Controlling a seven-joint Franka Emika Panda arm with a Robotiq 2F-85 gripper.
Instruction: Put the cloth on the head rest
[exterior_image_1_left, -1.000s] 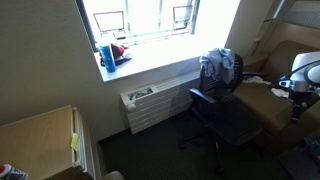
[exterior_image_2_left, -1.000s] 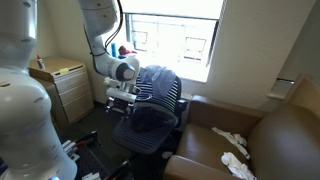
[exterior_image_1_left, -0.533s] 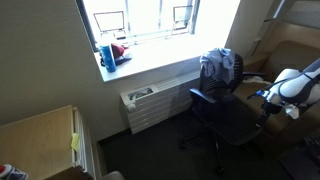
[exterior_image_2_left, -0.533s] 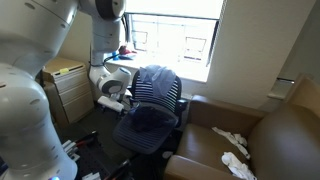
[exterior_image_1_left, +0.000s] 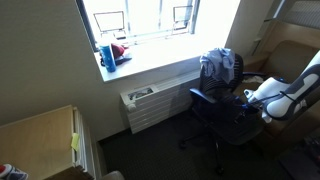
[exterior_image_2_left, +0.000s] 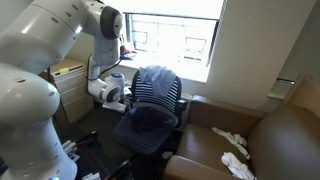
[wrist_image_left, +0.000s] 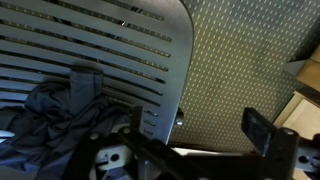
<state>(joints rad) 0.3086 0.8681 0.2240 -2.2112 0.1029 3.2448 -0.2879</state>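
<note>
Arm (exterior_image_2_left: 62, 35) drops lower than a second ago, now beside chair (exterior_image_2_left: 166, 96) | cloth (wrist_image_left: 48, 116) heaped on chair's seat | gripper (exterior_image_2_left: 122, 96) alongside chair, fingers spread, empty | pickup not yet done

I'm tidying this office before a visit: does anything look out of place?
Yes. A dark cloth lies crumpled on the office chair, bunched on the slatted seat rather than draped neatly. White crumpled pieces are strewn on the brown couch.
</note>
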